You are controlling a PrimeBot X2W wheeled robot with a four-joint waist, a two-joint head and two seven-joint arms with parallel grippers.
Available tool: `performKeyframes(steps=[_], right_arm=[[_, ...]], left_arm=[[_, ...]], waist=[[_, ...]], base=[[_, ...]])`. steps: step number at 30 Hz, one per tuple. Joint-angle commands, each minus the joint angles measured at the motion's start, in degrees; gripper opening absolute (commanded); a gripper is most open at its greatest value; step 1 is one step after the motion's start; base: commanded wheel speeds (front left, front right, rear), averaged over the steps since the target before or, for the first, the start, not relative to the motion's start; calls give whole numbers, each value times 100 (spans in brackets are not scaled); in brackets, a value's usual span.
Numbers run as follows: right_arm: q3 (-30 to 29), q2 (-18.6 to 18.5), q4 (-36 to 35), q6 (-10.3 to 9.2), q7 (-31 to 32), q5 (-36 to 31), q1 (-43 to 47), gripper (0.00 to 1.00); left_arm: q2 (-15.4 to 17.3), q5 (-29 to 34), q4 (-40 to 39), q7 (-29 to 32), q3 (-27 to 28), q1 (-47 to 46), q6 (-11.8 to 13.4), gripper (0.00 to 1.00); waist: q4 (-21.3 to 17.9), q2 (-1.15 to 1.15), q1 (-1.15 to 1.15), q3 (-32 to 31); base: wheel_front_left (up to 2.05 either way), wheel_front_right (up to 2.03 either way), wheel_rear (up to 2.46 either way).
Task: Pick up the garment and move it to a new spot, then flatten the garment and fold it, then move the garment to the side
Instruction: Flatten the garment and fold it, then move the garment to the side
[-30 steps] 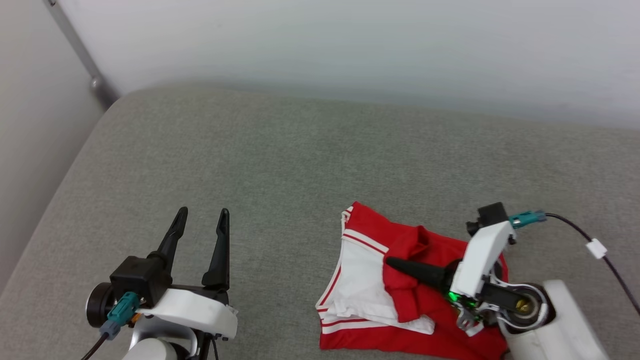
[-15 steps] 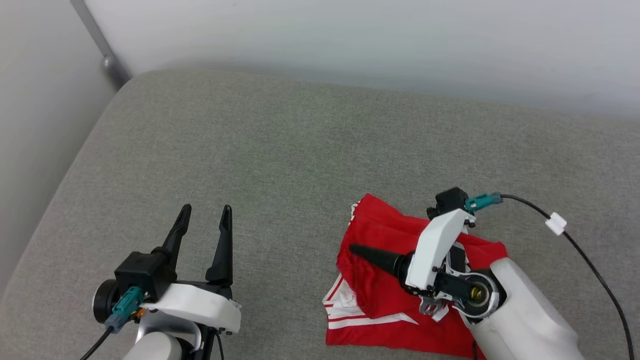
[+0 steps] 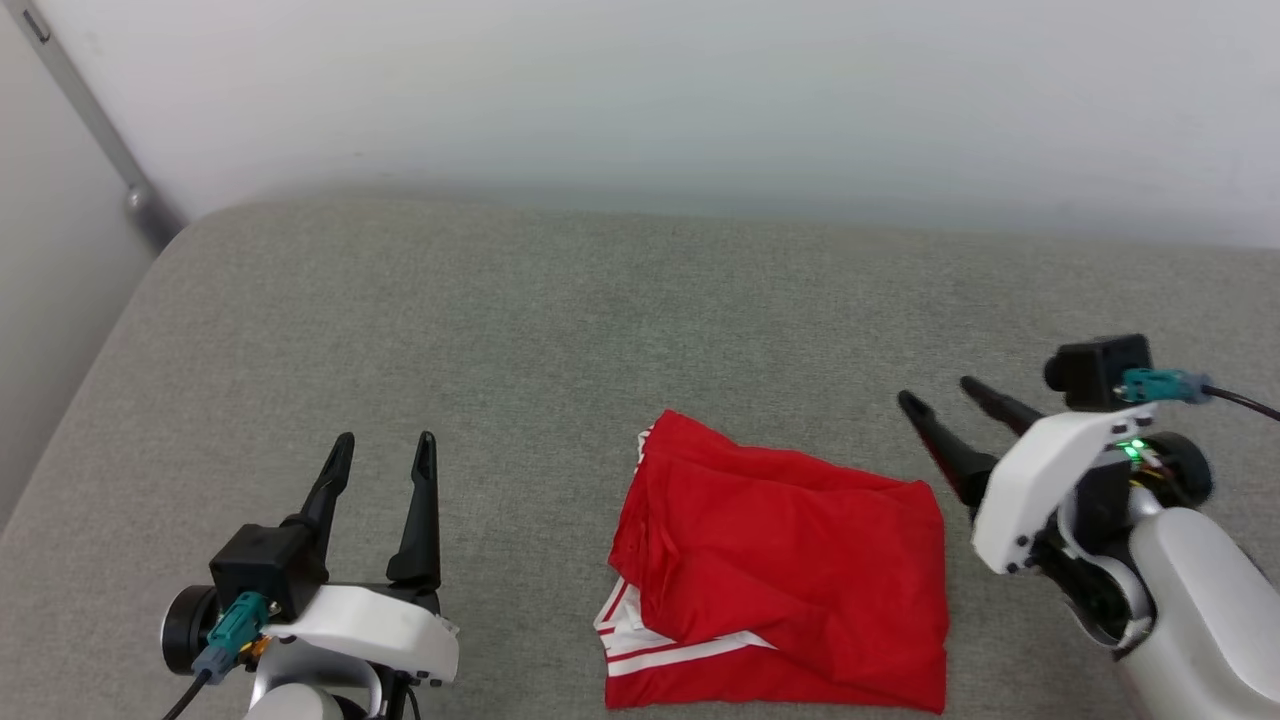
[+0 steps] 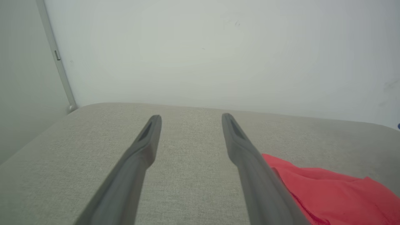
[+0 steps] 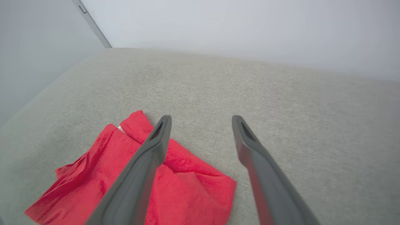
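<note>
Red jersey garment (image 3: 790, 570) with white striped trim at one lower corner: a single piece, lying folded into a rough rectangle on the grey woven fabric cushion (image 3: 500, 330), toward the near edge and right of centre in the head view. Its plain red side faces up, with a few soft creases, and no lettering is in sight.

Two grippers flank it, with four dark fingers in all. The left gripper (image 3: 386, 440) hovers well to the garment's left, fingers spread wide and holding nothing. In the left wrist view (image 4: 191, 116) the red cloth (image 4: 328, 190) lies beyond its right-hand finger. The right gripper (image 3: 937, 390) sits just beside the garment's right edge, clear of the cloth, fingers parted and empty. In the right wrist view (image 5: 202, 117) one finger crosses in front of the shirt (image 5: 193, 190).

One pale wall (image 3: 640, 90) rises behind the cushion. One grey metal strip (image 3: 90, 120) slants down the left corner.
</note>
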Motion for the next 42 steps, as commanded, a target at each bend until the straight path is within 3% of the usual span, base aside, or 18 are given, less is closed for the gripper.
performKeyframes(steps=[1,5,13,26,42], right_arm=[[-238,-77,-92,-3,-239,-260,198,100],[-1040,-181,-453,-3,-853,-1039,698,100],[-2000,128,-1777,-3,-1401,-1751,1878,100],[-2504,963,-3244,-3,-1330,-2322,3320,100],[-2693,1146,-3558,-3,-1062,-2419,3402,100]], left_arm=[[6,30,10,-29,28,72,19,100],[27,72,-4,-34,84,155,66,100],[114,184,24,-38,131,457,163,100],[251,157,43,-35,161,668,185,100],[263,35,101,20,163,644,184,100]], waist=[[-130,0,0,-102],[-280,0,0,-180],[-456,0,0,-365],[-503,0,0,-439],[-604,0,0,-375]], base=[[0,0,0],[0,0,0],[0,0,0],[0,0,0],[0,0,0]])
